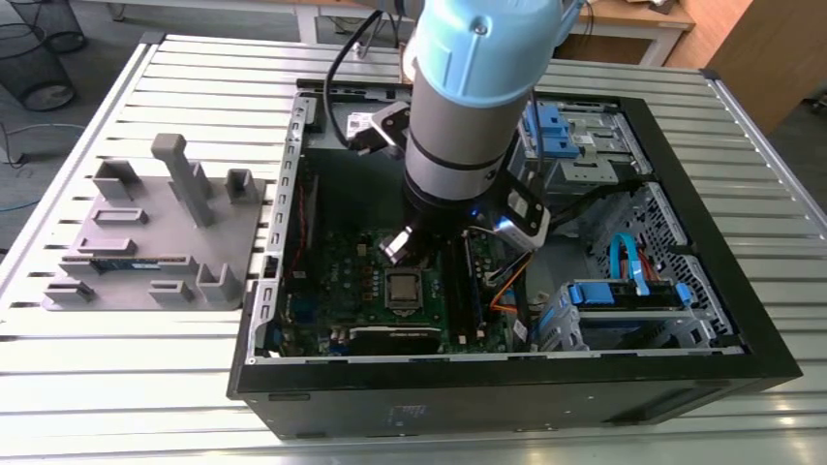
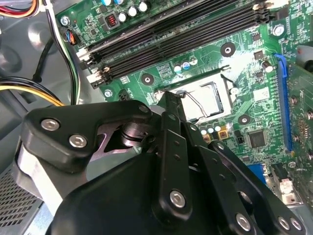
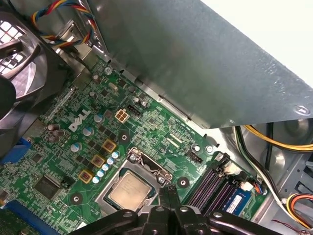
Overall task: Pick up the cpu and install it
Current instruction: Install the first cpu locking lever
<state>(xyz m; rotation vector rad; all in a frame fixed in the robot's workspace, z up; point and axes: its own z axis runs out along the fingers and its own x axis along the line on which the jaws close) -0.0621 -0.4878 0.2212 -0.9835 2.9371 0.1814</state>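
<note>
First wrist view: cpu (image 3: pixel 128 190) seated in motherboard (image 3: pixel 73 142) socket, directly beneath and just ahead of gripper (image 3: pixel 168 192) | gripper closed, fingertips together, holding nothing | retention frame open.

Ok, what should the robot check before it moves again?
1. Small square silvery cpu lies in the socket on the green motherboard: ok.
2. Black gripper is shut and holds nothing: ok.
3. Gripper tip is off the cpu's top: cannot tell.
4. Metal socket latch is closed: cannot tell.
5. Yellow cables lie away from the gripper: ok.
</note>
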